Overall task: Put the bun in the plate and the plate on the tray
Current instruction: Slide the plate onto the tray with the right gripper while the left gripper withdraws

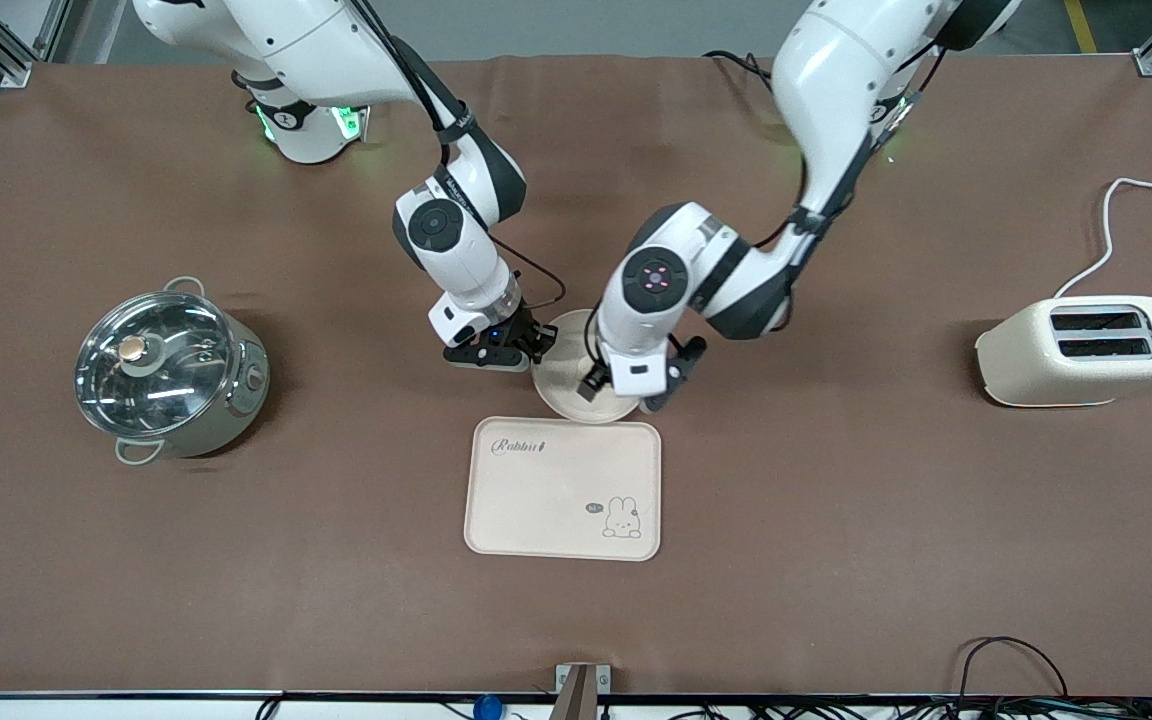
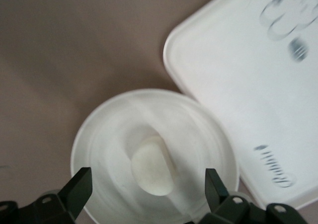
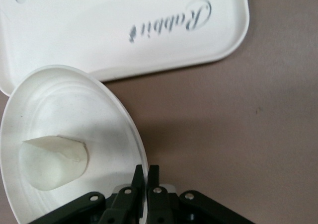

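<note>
The round plate (image 1: 561, 378) lies just farther from the front camera than the Rabbit tray (image 1: 563, 487), its rim reaching the tray's edge. The bun (image 2: 151, 167) lies in the plate; the left arm hides it in the front view. My right gripper (image 1: 539, 345) is shut on the plate's rim (image 3: 141, 154) at the side toward the right arm's end. The right wrist view shows the bun (image 3: 52, 164) and the tray (image 3: 124, 30). My left gripper (image 1: 633, 393) is open over the plate (image 2: 99, 119), its fingertips (image 2: 82, 179) on either side of the bun, holding nothing.
A steel pot with a glass lid (image 1: 171, 375) stands toward the right arm's end. A cream toaster (image 1: 1086, 350) with a white cord stands toward the left arm's end. The tray (image 2: 248, 85) carries nothing.
</note>
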### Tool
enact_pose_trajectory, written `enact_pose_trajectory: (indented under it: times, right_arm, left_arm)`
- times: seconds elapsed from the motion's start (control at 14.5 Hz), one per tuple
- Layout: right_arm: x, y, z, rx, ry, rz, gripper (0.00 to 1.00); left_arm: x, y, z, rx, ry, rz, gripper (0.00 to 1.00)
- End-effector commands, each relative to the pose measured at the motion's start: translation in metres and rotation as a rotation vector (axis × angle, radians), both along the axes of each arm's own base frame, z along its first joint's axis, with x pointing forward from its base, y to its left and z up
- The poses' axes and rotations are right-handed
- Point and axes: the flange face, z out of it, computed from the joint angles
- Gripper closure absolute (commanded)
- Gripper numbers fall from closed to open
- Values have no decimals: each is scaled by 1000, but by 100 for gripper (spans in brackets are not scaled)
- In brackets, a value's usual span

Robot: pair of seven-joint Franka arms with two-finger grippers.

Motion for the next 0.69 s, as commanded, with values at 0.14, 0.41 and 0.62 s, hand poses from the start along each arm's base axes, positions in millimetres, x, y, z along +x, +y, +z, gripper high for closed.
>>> enact_pose_trajectory:
  times: [0.14,0.41,0.62]
  right_arm:
    - [48,-9,43,103,-41,-117,100]
    - [110,-31,27,132,-60,-203,100]
    - [141,-41,10,145,-67,-243,100]
  left_arm:
    - [57,99,120,64,-107,-179,0]
    - [65,184,197,156,-142,-434,0]
    - [60,246,253,182,-155,-578,0]
